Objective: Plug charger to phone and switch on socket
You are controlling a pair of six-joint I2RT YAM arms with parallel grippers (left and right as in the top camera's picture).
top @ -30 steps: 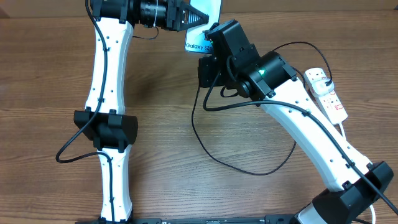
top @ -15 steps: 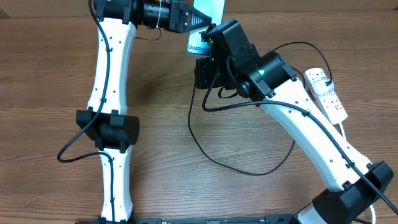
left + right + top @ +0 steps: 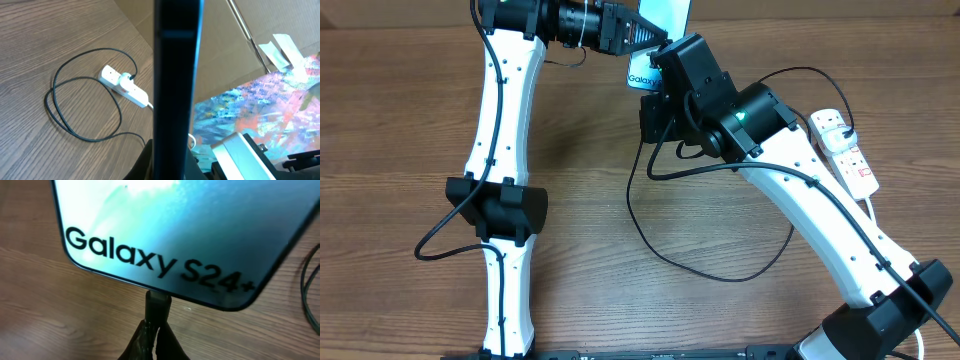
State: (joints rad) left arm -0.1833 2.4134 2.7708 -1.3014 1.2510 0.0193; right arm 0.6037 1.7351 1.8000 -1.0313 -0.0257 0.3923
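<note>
The left arm point(image 3: 500, 130) reaches straight out, then bends right at the far end, its left gripper point(image 3: 650, 33) clamped on the phone point(image 3: 670, 12). The right arm point(image 3: 820, 210) slants forward-left, wrist bent — right gripper point(image 3: 155, 335) pinching the charger point(image 3: 157, 304) tip.

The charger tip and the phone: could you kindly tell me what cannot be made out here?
Right wrist view: whether the charger tip, held by the right gripper, is seated in the phone; the joint is blurred, and overhead the right wrist covers it.
Overhead and left wrist views: the socket switch position; too small.
Left wrist view: the phone's screen, seen edge-on, which also hides the fingers of the left gripper.
</note>
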